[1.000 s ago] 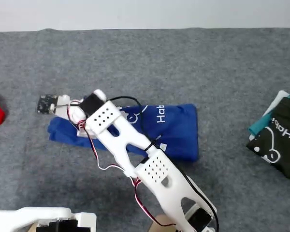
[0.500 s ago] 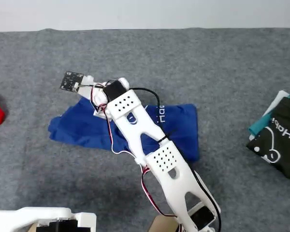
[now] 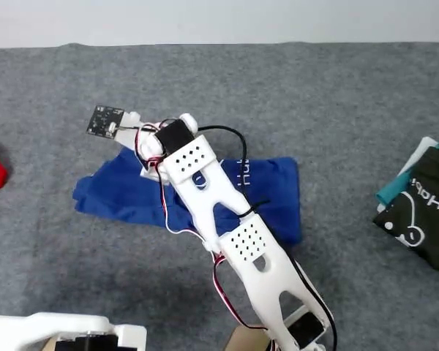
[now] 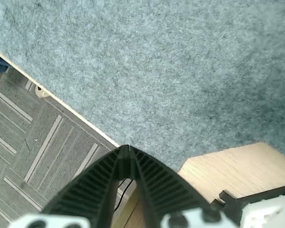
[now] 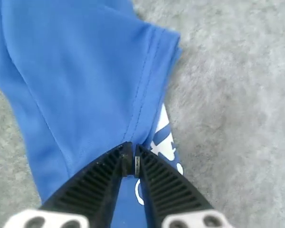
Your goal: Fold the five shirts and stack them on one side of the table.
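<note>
Grey table (image 3: 336, 95) carries a blue shirt (image 3: 274, 196) pinched by the right tool (image 5: 134, 159).

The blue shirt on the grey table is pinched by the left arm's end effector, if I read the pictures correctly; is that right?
Not quite: the blue shirt on the grey table is pinched by the right arm's end effector, as the right wrist view shows.

Shirt (image 3: 274, 191) centre, stack (image 3: 424, 205) far right
</note>
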Motion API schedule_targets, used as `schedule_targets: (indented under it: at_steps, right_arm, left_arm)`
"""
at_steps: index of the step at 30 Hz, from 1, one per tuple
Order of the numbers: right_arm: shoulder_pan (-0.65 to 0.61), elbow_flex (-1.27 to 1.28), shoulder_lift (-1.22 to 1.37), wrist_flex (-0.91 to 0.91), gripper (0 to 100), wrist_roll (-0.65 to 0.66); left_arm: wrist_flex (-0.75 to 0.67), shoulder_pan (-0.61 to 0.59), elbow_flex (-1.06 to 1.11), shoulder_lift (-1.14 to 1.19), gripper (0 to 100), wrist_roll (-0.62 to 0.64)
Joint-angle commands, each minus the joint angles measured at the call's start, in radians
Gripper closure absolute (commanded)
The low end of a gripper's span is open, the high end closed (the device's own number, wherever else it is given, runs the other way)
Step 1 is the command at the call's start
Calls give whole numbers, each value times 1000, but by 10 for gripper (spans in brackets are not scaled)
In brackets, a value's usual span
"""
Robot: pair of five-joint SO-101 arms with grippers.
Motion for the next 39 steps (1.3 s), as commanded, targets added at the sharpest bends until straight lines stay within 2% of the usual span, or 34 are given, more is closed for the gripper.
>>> schedule_targets:
  at_steps: [1,6,10,16,19,24,30,39]
  right_arm:
    - [19,-48,-154,44,981,-46]
    - [125,2,-308,48,981,-196]
    - [245,221,-498,48,980,-279]
    - [420,660,-831,45,980,-313]
    - [484,850,-978,44,980,-313]
    - [527,1040,-1170,44,980,-313]
    - [581,1174,-1363,44,981,-313]
    - [797,1462,-1661,44,981,-308]
  left_arm:
    - [6,9,-50,-26,994,-8]
    - [11,64,-108,-26,995,0]
    - [21,170,-143,-26,995,81]
    - [138,474,-213,-26,995,215]
    - [138,632,-211,-20,995,299]
    - [135,810,-209,-18,995,393]
    - [-5,979,-130,-17,994,400]
    - [-267,1254,74,5,993,400]
